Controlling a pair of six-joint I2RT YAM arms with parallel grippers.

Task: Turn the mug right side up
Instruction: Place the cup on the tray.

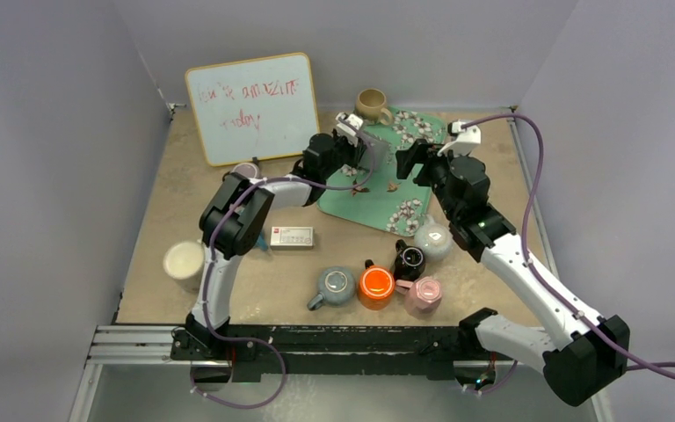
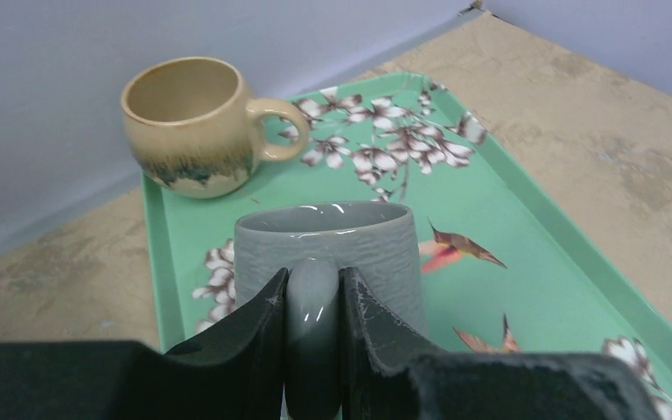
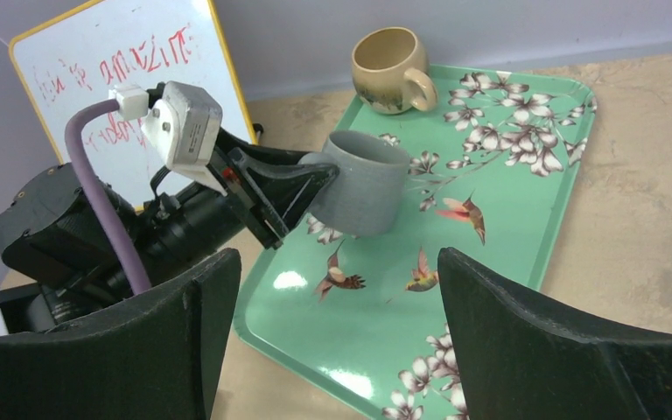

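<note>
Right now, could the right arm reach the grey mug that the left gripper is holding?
Probably yes: the right gripper stands open facing the grey mug, with only bare tray between them. The left gripper grips just the handle, leaving the body free.

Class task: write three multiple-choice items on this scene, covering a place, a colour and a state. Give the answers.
1. Where does the beige glazed mug stand?
A. on a corner of the green floral tray
B. beside the tray
C. under the tray
2. What colour is the writing on the yellow-framed whiteboard?
A. blue
B. red
C. black
3. How is the left gripper?
A. wide open
B. out of view
C. shut on the handle of the grey ribbed mug
Answers: 1 A, the left wrist view shows it on the tray's corner; 2 B, the strokes are red; 3 C, it pinches the handle.
</note>
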